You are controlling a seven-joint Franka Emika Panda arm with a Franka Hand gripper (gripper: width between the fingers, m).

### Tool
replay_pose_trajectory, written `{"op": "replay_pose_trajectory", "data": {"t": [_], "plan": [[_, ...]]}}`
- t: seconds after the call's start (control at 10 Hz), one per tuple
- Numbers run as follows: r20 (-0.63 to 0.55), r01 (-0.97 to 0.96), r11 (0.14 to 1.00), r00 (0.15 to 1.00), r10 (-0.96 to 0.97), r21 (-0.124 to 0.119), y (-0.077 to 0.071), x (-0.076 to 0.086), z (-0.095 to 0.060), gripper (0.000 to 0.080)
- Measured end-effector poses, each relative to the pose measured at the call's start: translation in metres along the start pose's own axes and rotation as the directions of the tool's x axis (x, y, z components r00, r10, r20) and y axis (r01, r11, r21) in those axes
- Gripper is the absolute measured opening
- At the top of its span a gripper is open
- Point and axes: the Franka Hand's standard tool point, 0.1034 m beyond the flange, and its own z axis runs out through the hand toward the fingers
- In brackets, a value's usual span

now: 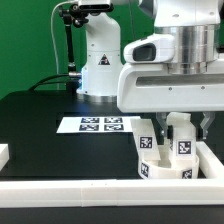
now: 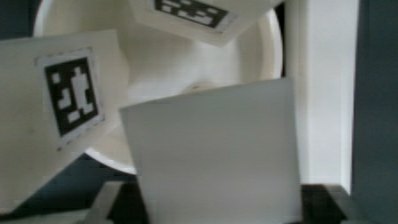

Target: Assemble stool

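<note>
One arm at work: we see the gripper [image 1: 181, 130] low over the stool parts, near the table's front edge at the exterior view's right.
Fingers: we read them as stopped about half open on a leg [image 1: 182, 141], the upright white block with a tag on its face; in the wrist view that leg [image 2: 214, 150] fills the foreground between the finger tips.
Seat: the seat [image 1: 163, 165], a short round white disc, lies flat on the black table [image 1: 40, 120], tucked into the corner formed by the long white rail [image 1: 100, 187] and its side wall; the wrist view shows its pale rim [image 2: 160, 110] curving behind the held leg.
Other legs: a second tagged leg [image 1: 146, 143] stands on the disc just beside the held one; the wrist view shows two more tagged faces, and we cannot tell which belongs to it.
Step in hand: we judge the leg is being seated into or onto the disc; whether it is fully home is hidden.
Handling: we expect rigid, light, smooth plastic, so parts will not deform but may slip or tip.
Where to grip: we would take a leg across its flat side faces, squarely and clear of the end that meets the disc.
Marker board: the marker board [image 1: 100, 125] lies well apart, mid-table.
</note>
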Motion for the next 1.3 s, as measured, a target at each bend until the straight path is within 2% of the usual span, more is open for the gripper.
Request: {"op": "replay_pose_trajectory", "data": {"t": [0.1, 0.6, 0.7, 0.8, 0.9, 1.2, 1.3], "plan": [[-0.017, -0.044, 0.999, 0.999, 0.044, -0.012, -0.0042, 0.0001, 0.0001, 0.0343], [-0.016, -0.377, 0.926, 0.926, 0.377, -0.001, -0.0042, 0.0001, 0.0002, 0.0343], [-0.017, -0.462, 0.887, 0.887, 0.462, 0.019, -0.0044, 0.0011, 0.0004, 0.0343], [-0.017, -0.557, 0.829, 0.829, 0.559, 0.053, -0.0033, 0.0024, 0.0009, 0.0343], [-0.015, -0.611, 0.789, 0.79, 0.613, 0.07, -0.0019, 0.0034, 0.0006, 0.0343], [0.008, -0.759, 0.645, 0.648, 0.761, 0.092, 0.0021, 0.0063, 0.0, 0.0343], [0.013, -0.791, 0.605, 0.609, 0.793, 0.091, 0.0015, 0.006, 0.0003, 0.0343]]}}
